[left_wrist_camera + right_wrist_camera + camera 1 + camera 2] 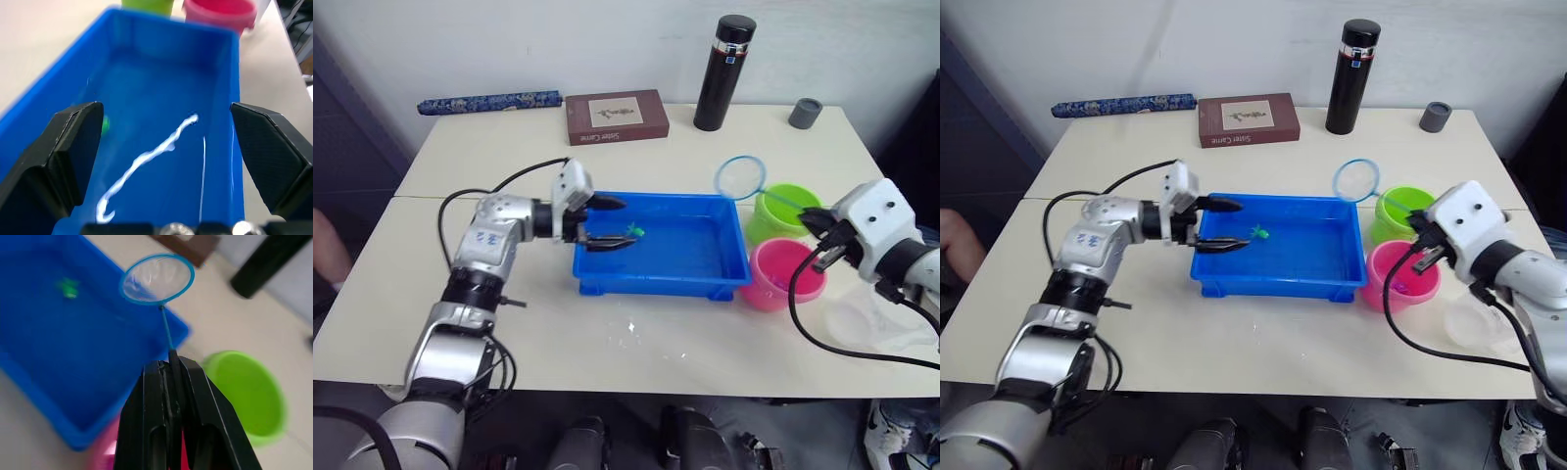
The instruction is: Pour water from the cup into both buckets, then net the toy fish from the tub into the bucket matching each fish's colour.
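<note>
Head view: blue tub (658, 281) mid-table, one green fish (633, 232) in it, left gripper (607, 223) spread wide over tub, left wrist: fingers (68, 147) far apart above water, right wrist: right gripper (168, 369) squeezing net (156, 280) handle, hoop above tub corner, green bucket (247, 396) beside.

Tub (658, 284) left end: taken up by the open left gripper (604, 223), one green fish (633, 232) just right of it.
Tub right half: open water.
Tub far-right corner: overhung by the net (740, 177), held by the right gripper (816, 233).
Right of tub: blocked by the green bucket (783, 208) and pink bucket (783, 275).
Far edge: lined by book (616, 116), flask (722, 73), cap (806, 113).
</note>
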You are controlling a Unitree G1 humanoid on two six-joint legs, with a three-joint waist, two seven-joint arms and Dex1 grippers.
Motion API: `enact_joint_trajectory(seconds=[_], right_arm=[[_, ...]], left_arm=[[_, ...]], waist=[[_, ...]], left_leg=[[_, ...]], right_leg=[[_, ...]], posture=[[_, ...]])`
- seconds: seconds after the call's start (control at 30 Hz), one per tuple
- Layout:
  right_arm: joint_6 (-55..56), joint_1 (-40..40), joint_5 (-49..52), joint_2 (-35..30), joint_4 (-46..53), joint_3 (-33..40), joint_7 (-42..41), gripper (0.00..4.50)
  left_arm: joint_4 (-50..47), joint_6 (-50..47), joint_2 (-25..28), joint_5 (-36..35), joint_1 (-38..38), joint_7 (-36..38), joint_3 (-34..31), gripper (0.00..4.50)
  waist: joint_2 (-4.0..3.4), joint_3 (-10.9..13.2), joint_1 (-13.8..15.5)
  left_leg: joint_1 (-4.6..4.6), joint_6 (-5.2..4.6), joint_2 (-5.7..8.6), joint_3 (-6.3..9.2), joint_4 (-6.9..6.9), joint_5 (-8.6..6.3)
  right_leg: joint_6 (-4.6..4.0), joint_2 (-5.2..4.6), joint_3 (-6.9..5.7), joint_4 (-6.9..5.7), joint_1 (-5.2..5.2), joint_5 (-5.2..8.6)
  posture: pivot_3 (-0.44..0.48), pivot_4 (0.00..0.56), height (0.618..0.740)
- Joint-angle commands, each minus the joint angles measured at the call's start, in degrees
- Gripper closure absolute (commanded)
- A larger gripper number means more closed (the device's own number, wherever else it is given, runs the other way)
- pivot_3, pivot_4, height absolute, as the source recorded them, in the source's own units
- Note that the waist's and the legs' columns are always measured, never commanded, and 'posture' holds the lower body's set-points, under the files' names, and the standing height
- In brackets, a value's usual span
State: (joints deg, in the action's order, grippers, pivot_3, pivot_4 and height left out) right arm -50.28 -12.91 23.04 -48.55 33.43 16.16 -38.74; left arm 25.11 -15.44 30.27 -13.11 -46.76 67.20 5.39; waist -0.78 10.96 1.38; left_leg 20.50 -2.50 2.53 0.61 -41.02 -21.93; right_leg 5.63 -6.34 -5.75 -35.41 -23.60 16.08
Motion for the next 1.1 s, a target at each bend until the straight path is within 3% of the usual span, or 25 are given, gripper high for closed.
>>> enact_joint_trajectory(seconds=[0.03,0.27,0.5,0.67,1.1], right_arm=[[-5.69,-0.39,4.03,-0.71,0.96,-3.14,-1.60,4.50],[-4.97,-2.80,5.15,3.93,-7.38,-9.71,-1.84,4.50],[1.94,-8.48,0.00,6.33,-18.54,-17.90,-2.71,4.50],[5.30,-13.14,-2.06,10.33,-24.02,-19.53,-1.57,4.50],[1.16,-17.77,-3.13,11.92,-24.68,-22.90,-2.70,4.50]], left_arm=[[-7.77,-1.83,2.93,-0.46,2.92,-0.82,-1.63,0.05],[-16.86,-6.46,5.30,-1.85,8.05,-4.78,-3.90,0.05],[-21.64,-9.23,6.49,-2.64,10.51,-7.59,-5.53,0.05],[-23.91,-10.72,6.87,-3.58,11.68,-8.95,-6.00,0.05],[-24.22,-13.12,7.16,-5.55,13.90,-9.90,-7.04,0.05]], waist=[[0.00,0.00,0.37],[0.05,-0.03,0.05],[0.05,-0.03,-0.22],[0.05,-0.02,-0.15],[0.05,-0.02,-0.20]], left_leg=[[0.04,-0.02,0.09,0.13,-0.04,0.01],[0.10,-0.16,0.33,0.26,-0.04,-0.01],[0.02,-0.12,0.29,0.21,-0.02,0.01],[0.02,-0.10,0.25,0.21,0.02,0.01],[0.04,-0.10,0.28,0.23,0.00,0.01]], right_leg=[[0.00,-0.08,-0.05,0.00,0.02,0.00],[0.03,-0.23,-0.03,0.04,0.05,-0.02],[0.03,-0.19,-0.04,-0.02,0.03,-0.01],[0.02,-0.17,-0.06,-0.01,0.02,-0.01],[0.02,-0.17,-0.06,-0.02,0.01,-0.01]], posture=[[0.000,0.150,0.740],[0.000,0.150,0.740],[0.000,0.150,0.740],[0.000,0.150,0.740],[0.000,0.150,0.740]])
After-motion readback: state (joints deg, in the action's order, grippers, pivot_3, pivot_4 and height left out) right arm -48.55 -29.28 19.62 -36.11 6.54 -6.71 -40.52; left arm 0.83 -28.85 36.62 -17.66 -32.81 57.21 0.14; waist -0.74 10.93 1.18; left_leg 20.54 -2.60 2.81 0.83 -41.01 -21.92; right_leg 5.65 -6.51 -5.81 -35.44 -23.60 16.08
